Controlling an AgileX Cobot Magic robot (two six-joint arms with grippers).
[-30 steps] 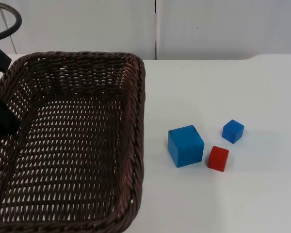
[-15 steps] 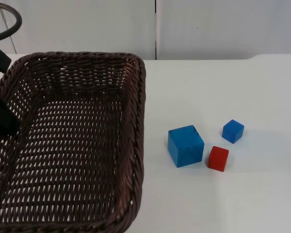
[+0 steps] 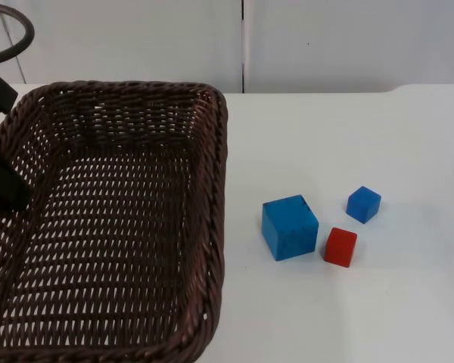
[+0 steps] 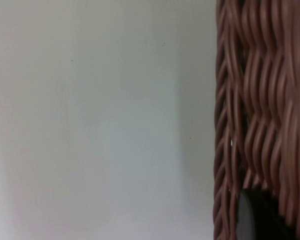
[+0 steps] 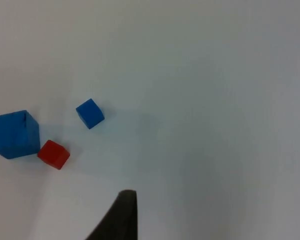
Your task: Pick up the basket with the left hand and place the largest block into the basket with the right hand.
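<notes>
Dark-brown woven wicker basket (image 3: 113, 227), rectangular, fills the near left, its left rim clamped by the left gripper (image 3: 4, 185). Right of it on the smooth white tabletop (image 3: 348, 136): large blue cube (image 3: 289, 227), small red cube (image 3: 340, 246) beside, small blue cube (image 3: 363, 204) beyond. Right gripper (image 5: 121, 220) hovers well apart; can't tell its opening.

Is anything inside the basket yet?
No blocks: the basket shows bare weave. The large blue block, small blue block and red block sit on the table.

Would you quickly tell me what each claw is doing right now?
Left claw: shut on the basket rim.
Right claw: above the table beside the blocks, holding nothing; open or shut cannot be told.
</notes>
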